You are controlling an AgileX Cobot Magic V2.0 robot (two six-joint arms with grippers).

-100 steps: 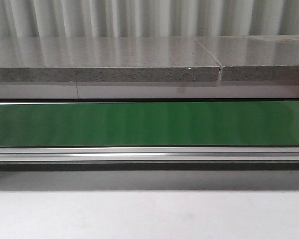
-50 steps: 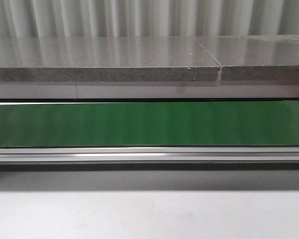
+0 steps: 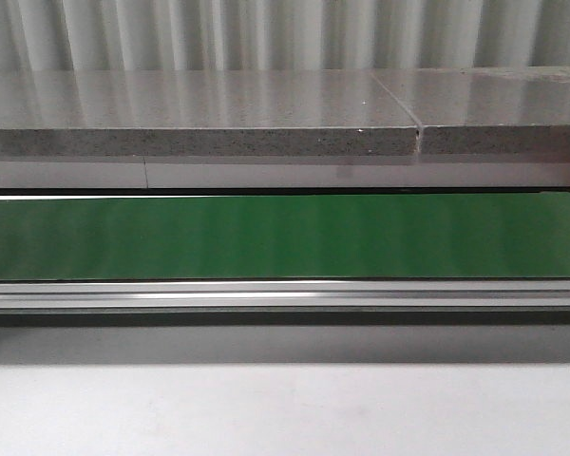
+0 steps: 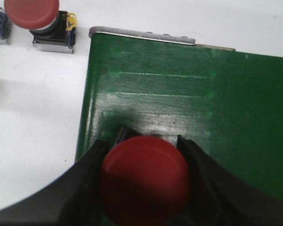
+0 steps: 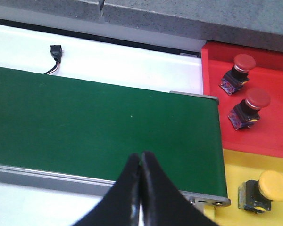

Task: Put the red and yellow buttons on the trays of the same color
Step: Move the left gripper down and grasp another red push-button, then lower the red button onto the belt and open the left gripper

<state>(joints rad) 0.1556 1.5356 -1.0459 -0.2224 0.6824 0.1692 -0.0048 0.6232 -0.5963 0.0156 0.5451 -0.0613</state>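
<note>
Red button [image 4: 145, 176] sits clamped between the left pincer's [image 4: 144, 188] two dark fingers [image 4: 87, 183], above the green belt [image 4: 188, 108]. Beyond the fingertips, another red button [image 4: 32, 13] stands on the white table [image 4: 33, 117]. Right pincer [image 5: 140, 179]: fingers pressed together, holding nothing.

The red button [image 4: 145, 179] between the jaws is blurred and edge-cropped.
</note>
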